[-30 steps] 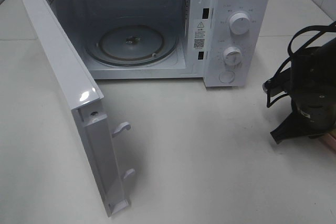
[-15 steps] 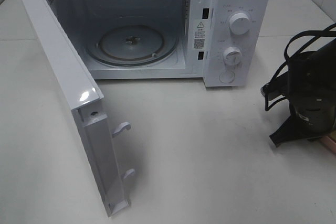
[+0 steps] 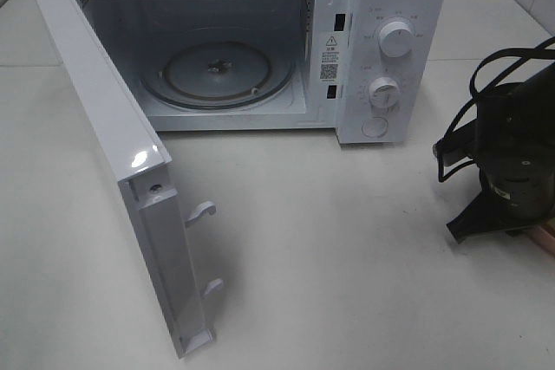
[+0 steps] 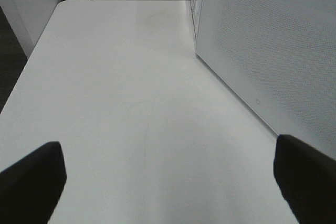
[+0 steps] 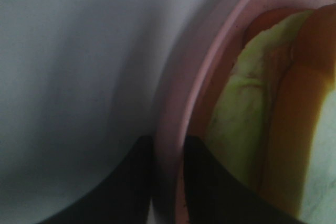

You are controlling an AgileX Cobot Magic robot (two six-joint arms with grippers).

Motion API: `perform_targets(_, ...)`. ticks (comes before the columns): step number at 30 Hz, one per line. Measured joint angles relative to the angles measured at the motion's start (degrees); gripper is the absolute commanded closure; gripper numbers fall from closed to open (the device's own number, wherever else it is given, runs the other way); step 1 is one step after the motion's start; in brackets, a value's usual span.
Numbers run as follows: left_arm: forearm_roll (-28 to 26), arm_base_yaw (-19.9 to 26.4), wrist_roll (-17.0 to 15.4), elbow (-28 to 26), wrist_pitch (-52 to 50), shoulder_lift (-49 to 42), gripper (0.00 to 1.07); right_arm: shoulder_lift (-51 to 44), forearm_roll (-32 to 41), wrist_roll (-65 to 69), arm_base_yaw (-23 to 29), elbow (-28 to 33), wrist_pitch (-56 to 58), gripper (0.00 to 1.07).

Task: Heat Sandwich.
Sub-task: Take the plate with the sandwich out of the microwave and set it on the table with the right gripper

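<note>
The right claw [image 5: 167, 182] has one finger on each side of the plate [image 5: 173, 108] rim; I cannot tell if it grips. Just inside it, the sandwich [image 5: 247, 124] looks soft and squashable, so take the stiff rim. The left claw [image 4: 168, 182] hangs released.

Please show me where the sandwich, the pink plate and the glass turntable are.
sandwich [image 5: 236, 114], right wrist view, on the yellow-green filling.
pink plate [image 5: 173, 114], right wrist view, on its rim.
glass turntable [image 3: 217, 71], exterior high view, near its centre.

White tabletop [image 3: 347, 240]; pale wall [image 4: 31, 3] beyond, perhaps tiled.
</note>
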Motion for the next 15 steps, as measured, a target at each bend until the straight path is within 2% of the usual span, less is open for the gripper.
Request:
perform_targets(2,0.0,0.0,0.0,0.0,0.0,0.0,0.03,-0.11,0.34,-0.46,0.0,0.0,0.17,0.68)
perform_targets(4,0.0,0.0,0.0,0.0,0.0,0.0,0.03,-0.74,1.66,-2.64,0.0,0.0,0.52,0.59)
perform_targets(11,0.0,0.0,0.0,0.0,0.0,0.0,0.03,-4.47,5.5,-6.19,0.0,0.0,0.11,0.48)
perform_targets(15,0.0,0.0,0.0,0.0,0.0,0.0,0.03,-8.65,10.49,-12.61,0.0,0.06,0.17,0.4)
